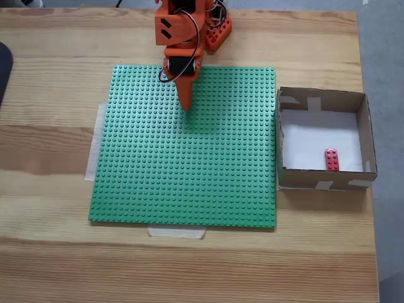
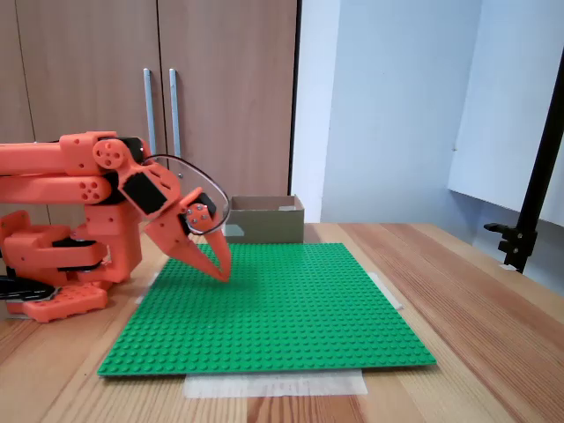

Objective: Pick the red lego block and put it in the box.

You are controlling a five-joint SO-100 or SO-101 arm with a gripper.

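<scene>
The red lego block (image 1: 331,159) lies on the white bottom of the box (image 1: 363,126), near its front wall, in a fixed view from above. The box (image 2: 264,219) stands beyond the far side of the green baseplate (image 2: 282,308) in a fixed view from the side, its inside hidden there. My orange gripper (image 1: 187,105) is shut with nothing in it, tips pointing down just above the baseplate (image 1: 189,164) near its back edge, far to the left of the box. The gripper (image 2: 224,273) hangs close over the plate's studs.
The arm's orange base (image 1: 214,31) sits at the table's back edge. The baseplate is taped to the wooden table (image 1: 189,265). A black stand (image 2: 533,203) rises at the right of the side view, and cupboard doors (image 2: 159,106) stand behind.
</scene>
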